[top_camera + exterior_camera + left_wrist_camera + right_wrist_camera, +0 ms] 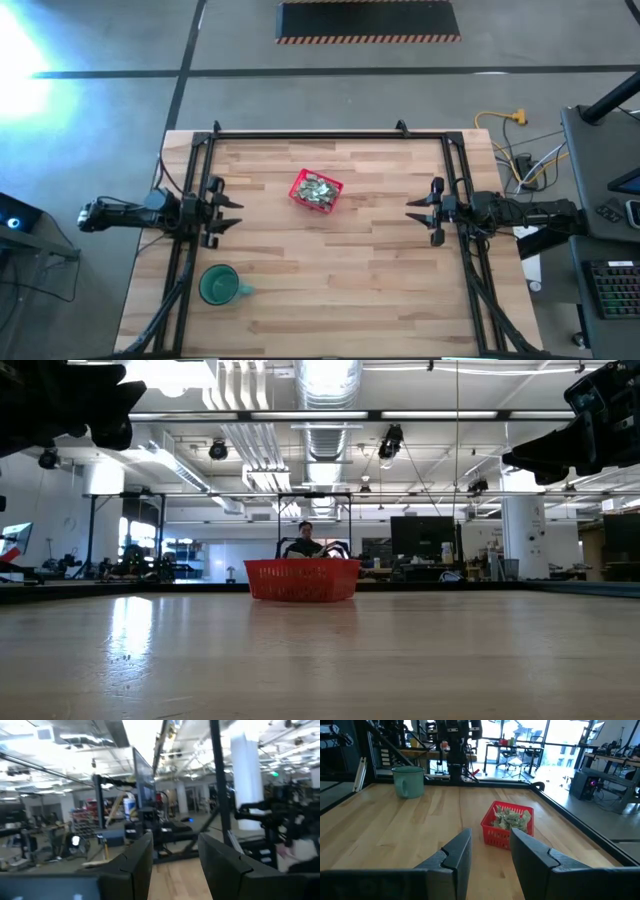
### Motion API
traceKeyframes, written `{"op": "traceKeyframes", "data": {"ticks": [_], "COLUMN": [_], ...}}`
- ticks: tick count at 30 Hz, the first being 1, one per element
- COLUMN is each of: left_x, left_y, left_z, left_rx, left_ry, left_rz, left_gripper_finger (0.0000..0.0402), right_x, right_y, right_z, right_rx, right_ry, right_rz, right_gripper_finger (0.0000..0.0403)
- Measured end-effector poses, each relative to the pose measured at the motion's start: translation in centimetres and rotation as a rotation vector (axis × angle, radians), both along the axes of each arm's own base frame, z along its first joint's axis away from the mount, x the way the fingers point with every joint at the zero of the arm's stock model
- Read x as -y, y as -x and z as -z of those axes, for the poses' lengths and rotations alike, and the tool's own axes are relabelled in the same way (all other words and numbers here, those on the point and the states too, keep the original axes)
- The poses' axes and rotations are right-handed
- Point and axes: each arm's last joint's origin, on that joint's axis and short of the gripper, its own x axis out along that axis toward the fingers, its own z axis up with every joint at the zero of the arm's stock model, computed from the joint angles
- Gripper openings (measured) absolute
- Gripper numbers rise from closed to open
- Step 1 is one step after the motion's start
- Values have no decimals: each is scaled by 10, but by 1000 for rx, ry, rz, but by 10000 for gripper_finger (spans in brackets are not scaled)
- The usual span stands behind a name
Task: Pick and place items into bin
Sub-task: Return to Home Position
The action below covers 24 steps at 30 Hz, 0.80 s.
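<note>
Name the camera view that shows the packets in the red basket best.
Right wrist view: the packets lie heaped in the red basket, seen close. High view shows them small from above. Low view shows mostly the basket's wall. Left wrist view shows neither.

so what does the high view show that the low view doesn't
Only the high view: the green mug on the left arm's side, the packets heaped in the red basket, and the left claw and right claw, both open at opposite table edges. Only the low view: a person behind the basket. Both: the red basket on the table, plus the arms, just dark shapes up top in the low view.
</note>
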Motion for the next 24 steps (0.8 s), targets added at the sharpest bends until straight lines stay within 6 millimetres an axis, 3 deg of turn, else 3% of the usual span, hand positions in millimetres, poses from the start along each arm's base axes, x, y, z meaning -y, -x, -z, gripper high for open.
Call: {"op": "traceKeyframes", "data": {"ticks": [24], "left_x": [1], "left_y": [-2], "left_z": [0], "left_rx": [-16], "left_ry": [-13], "left_rz": [47], "left_gripper_finger": [141], "right_x": [0], "right_y": [0], "right_z": [0], "right_rx": [0], "right_ry": [0], "right_rz": [0], "right_gripper_finger": [123]}}
